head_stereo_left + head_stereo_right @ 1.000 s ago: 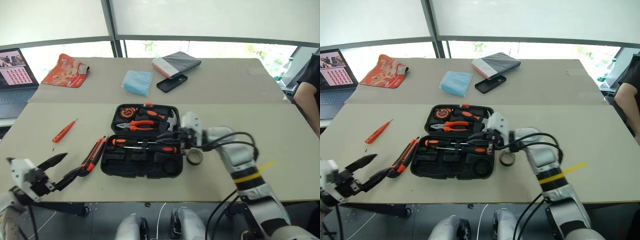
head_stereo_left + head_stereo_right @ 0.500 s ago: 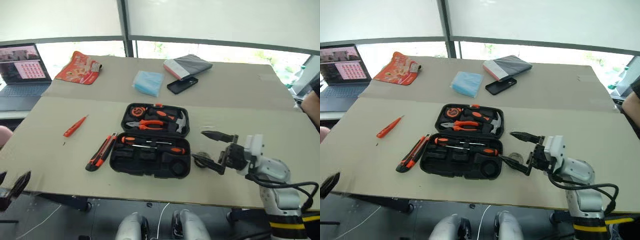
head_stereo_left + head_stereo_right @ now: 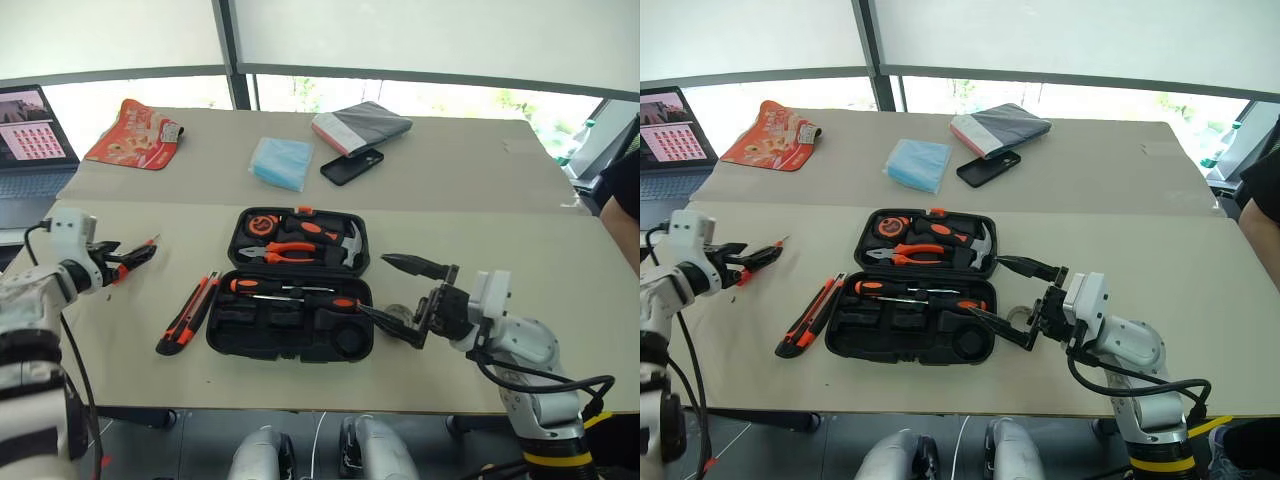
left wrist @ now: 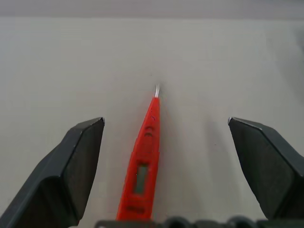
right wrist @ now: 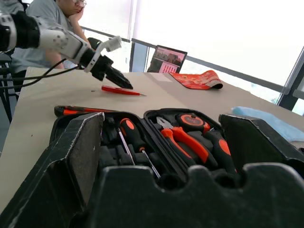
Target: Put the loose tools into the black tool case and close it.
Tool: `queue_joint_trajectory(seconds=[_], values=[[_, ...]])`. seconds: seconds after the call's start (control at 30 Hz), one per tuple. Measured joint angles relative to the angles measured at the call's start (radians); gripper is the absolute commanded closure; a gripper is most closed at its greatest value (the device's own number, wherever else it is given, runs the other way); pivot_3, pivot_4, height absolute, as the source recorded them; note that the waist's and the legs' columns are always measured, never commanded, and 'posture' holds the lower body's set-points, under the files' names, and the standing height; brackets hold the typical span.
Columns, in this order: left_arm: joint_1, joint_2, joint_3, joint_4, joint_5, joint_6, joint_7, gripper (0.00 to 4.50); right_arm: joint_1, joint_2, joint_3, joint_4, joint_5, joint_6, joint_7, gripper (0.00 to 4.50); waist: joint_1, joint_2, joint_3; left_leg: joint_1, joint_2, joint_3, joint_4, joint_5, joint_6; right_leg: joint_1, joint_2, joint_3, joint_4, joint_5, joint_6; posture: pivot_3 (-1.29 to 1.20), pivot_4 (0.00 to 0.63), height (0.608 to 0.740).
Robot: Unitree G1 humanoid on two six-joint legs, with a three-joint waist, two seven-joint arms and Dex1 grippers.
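Your left gripper (image 4: 159,142) stood wide open, empty, around the slim orange plastic screwdriver (image 4: 142,168); the right gripper (image 3: 403,296) gaped empty beside the black tool case (image 3: 290,335).

Beige table (image 3: 470,190): open tool case (image 3: 290,330), knife (image 3: 185,320)

The left claw (image 4: 164,156) stands wide open, its two black fingers (image 4: 71,171) rising on either side of a slim orange screwdriver (image 4: 142,171). The tool lies flat on the pale bench (image 4: 152,52), roughly midway between the fingers and touching neither of them. Its short metal tip points away from the claw, and its butt end runs under the claw's dark base. A small window (grey, rectangular) is set into the handle.
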Motion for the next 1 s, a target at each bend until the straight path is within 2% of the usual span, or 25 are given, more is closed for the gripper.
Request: queue_joint_trajectory(seconds=[0.1, 0.3, 0.4, 0.6, 0.7, 0.9, 1.0], values=[[-0.110, 0.000, -0.069, 0.150, 0.088, -0.024, -0.034, 0.00, -0.005, -0.003, 0.007, 0.000, -0.007, -0.002, -0.010, 0.01, 0.001, 0.000, 0.000, 0.001, 0.000, 0.000, 0.000, 0.000, 0.000, 0.000, -0.001, 0.001, 0.001, 0.000, 0.001, 0.00, 0.150, 0.740], [-0.193, 0.021, -0.169, 0.250, 0.206, -0.025, -0.116, 0.00, -0.004, -0.017, 0.013, -0.032, -0.010, -0.002, -0.042, 0.01, 0.000, -0.001, 0.000, 0.002, 0.000, 0.001, 0.001, 0.000, 0.000, 0.001, -0.003, 0.005, 0.003, -0.001, 0.001, 0.00, 0.150, 0.740], [-0.192, 0.036, -0.186, 0.257, 0.235, -0.038, -0.147, 0.71, -0.003, -0.028, 0.012, -0.059, -0.009, -0.001, -0.055, 0.00, -0.003, -0.001, 0.000, 0.004, 0.000, 0.001, 0.001, 0.000, 0.000, 0.001, -0.004, 0.006, 0.004, -0.001, 0.001, 0.00, 0.150, 0.740], [-0.145, 0.049, -0.155, 0.274, 0.235, -0.097, -0.141, 3.05, 0.013, -0.046, 0.013, -0.065, -0.008, -0.001, -0.062, 0.00, -0.001, -0.001, 0.000, 0.006, 0.000, 0.000, 0.003, 0.000, 0.001, 0.001, -0.009, 0.009, 0.011, -0.001, 0.000, 0.00, 0.150, 0.740], [-0.121, 0.037, -0.123, 0.275, 0.222, -0.133, -0.136, 4.02, 0.009, -0.057, 0.013, -0.063, -0.008, 0.000, -0.061, 0.00, 0.002, -0.001, 0.000, 0.007, 0.000, 0.000, 0.003, 0.000, 0.001, 0.002, -0.010, 0.009, 0.012, -0.002, 0.000, 0.00, 0.150, 0.740], [-0.089, 0.011, -0.041, 0.292, 0.173, -0.232, -0.158, 4.03, -0.009, -0.063, 0.015, -0.041, -0.008, 0.000, -0.055, 0.00, 0.008, -0.001, 0.000, 0.005, -0.001, -0.002, 0.005, 0.001, 0.001, 0.002, -0.015, 0.006, 0.013, -0.001, 0.000, 0.00, 0.150, 0.740], [-0.085, 0.003, 0.005, 0.276, 0.116, -0.304, -0.263, 4.03, -0.009, -0.076, 0.015, -0.025, -0.006, 0.000, -0.045, 0.00, 0.011, -0.005, 0.001, -0.001, -0.001, -0.004, 0.009, 0.002, 0.003, 0.000, -0.014, 0.003, 0.013, -0.001, -0.001, 0.00, 0.150, 0.740]])
